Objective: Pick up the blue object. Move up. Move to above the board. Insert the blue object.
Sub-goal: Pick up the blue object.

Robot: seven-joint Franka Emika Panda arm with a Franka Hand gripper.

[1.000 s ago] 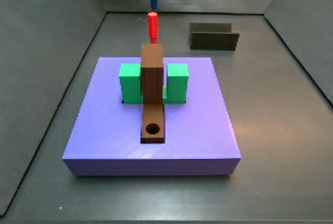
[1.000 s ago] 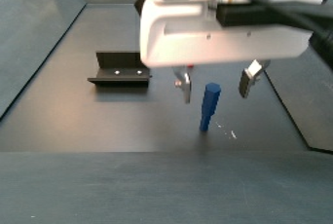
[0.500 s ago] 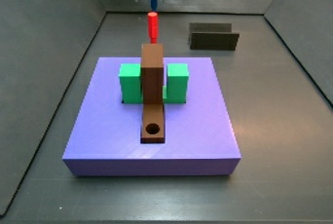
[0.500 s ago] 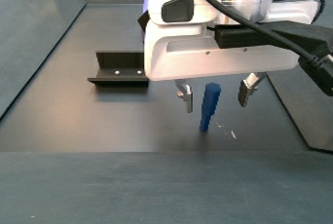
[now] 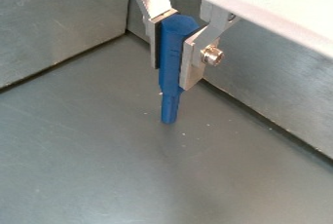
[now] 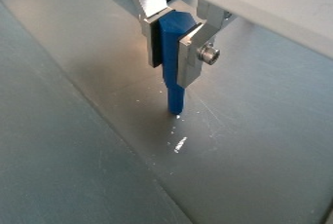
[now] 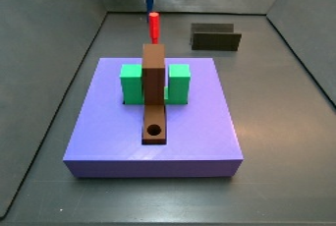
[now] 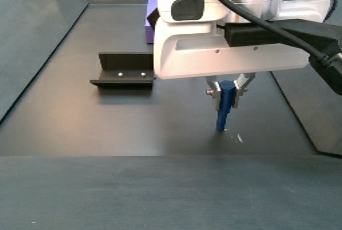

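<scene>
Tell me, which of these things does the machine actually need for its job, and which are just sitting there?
Needed:
- gripper, at the far end of the floor, shut on the blue object
- board with its round hole

Just there:
- red peg
- green blocks
- purple platform under the board
- fixture

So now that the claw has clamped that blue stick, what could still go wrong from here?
The gripper grips the thick upper part of the blue object, with only the short tip below, but it could still swing or slip during the lift. In a side view, its tip sits at the floor, so it must rise well clear first. The hole in the board looks small; a slightly tilted rod might miss it.
</scene>
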